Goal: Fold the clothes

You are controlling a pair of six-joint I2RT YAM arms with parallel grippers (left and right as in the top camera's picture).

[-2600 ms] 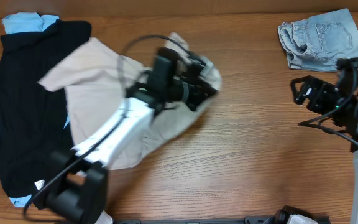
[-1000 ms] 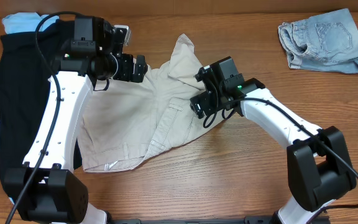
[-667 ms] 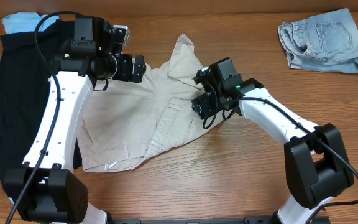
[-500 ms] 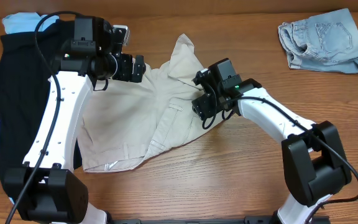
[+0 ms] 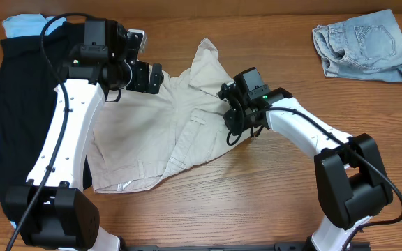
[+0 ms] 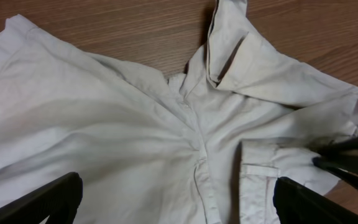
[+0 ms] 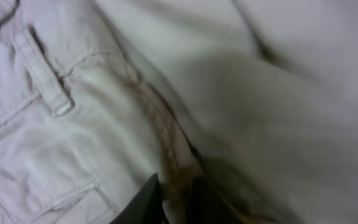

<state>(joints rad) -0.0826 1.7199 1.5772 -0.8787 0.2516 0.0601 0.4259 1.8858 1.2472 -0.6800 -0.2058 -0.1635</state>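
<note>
Right pincer (image 7: 178, 198) looks clenched on a fold of the beige shorts (image 5: 145, 146) (limp, light cotton, grip the waistband seams). Left pincer (image 5: 151, 77) released, hovering above.

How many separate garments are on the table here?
4: beige shorts at centre, black garment at left, light-blue fabric peeking from under it, denim piece top right. More may lie hidden beneath.

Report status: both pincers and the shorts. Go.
Left pincer open over beige shorts. Right pincer shut on a shorts fold. Black garment alongside, denim piece far corner.
</note>
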